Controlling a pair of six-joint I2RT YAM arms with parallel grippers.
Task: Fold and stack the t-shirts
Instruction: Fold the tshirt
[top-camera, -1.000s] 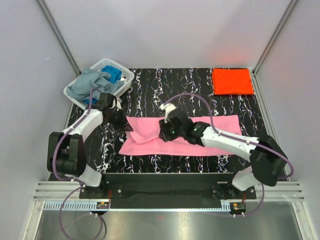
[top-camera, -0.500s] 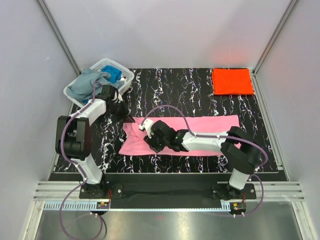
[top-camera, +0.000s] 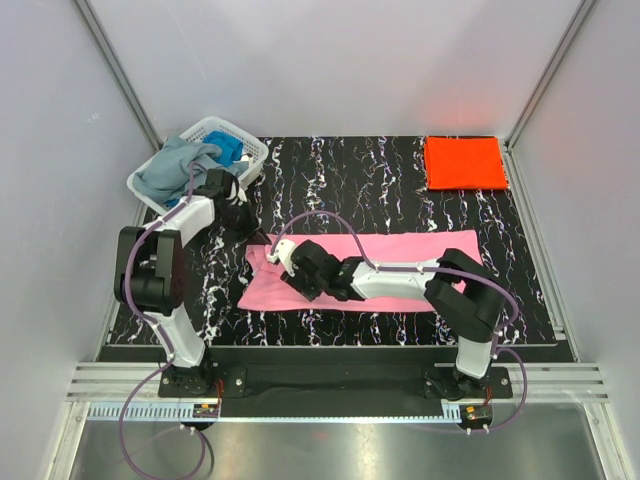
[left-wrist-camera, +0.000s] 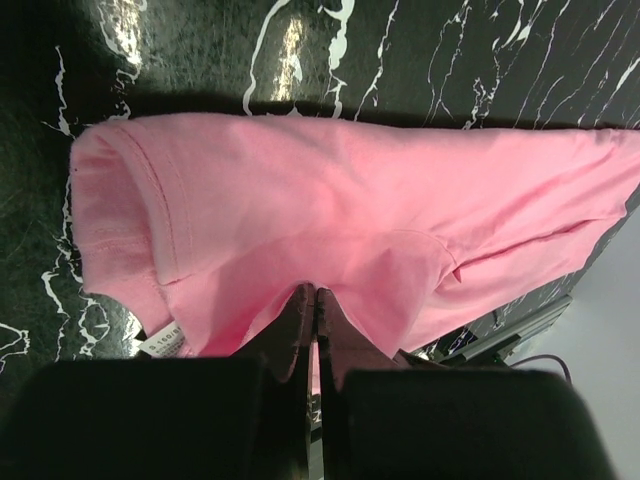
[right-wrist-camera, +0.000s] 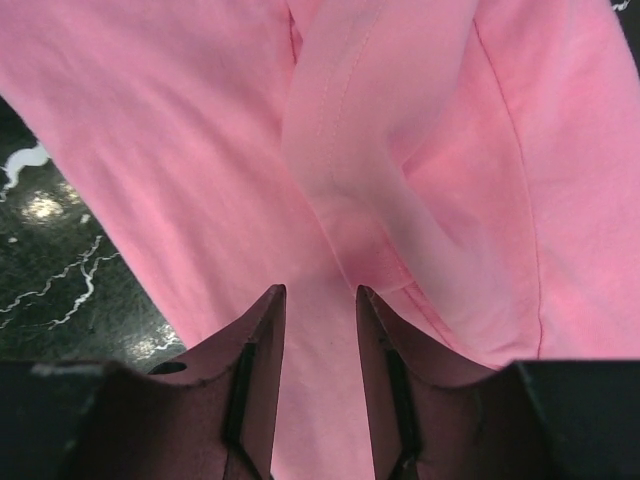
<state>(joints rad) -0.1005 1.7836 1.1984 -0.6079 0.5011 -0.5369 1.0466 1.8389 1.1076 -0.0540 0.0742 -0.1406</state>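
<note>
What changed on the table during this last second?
The right gripper slid left along the pink shirt, jaws open above it. The left gripper, shut on that shirt's corner, shifted a little toward the basket. The orange shirt and the basket stayed put.

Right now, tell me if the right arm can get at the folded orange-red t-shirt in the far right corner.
Probably yes. The right gripper, jaws open, is stretched left over the pink t-shirt, but only bare table lies between it and the orange-red t-shirt, on its own side.
</note>
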